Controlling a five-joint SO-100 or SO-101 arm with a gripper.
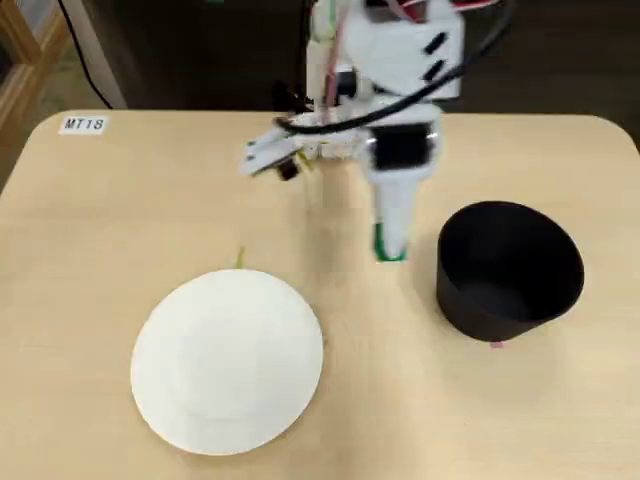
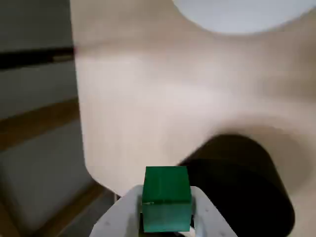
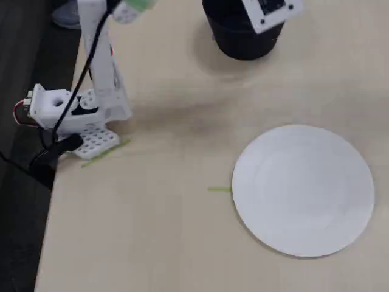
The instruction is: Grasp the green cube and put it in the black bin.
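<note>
The green cube (image 2: 167, 197) sits between the two white fingers (image 2: 127, 213) of my gripper (image 2: 167, 206), which is shut on it. In a fixed view the gripper (image 1: 390, 250) points down and holds the cube (image 1: 388, 244) above the table, just left of the black bin (image 1: 510, 270). The wrist view shows the bin (image 2: 247, 197) below and to the right of the cube. In another fixed view the cube (image 3: 138, 5) is at the top edge, left of the bin (image 3: 240, 36), and a white arm part partly hides the bin.
A large white plate (image 1: 228, 360) lies at the front left; it also shows in another fixed view (image 3: 304, 188) and in the wrist view (image 2: 247, 12). A thin green tape strip (image 3: 219, 189) lies beside it. The arm base (image 3: 73, 112) stands at the table edge.
</note>
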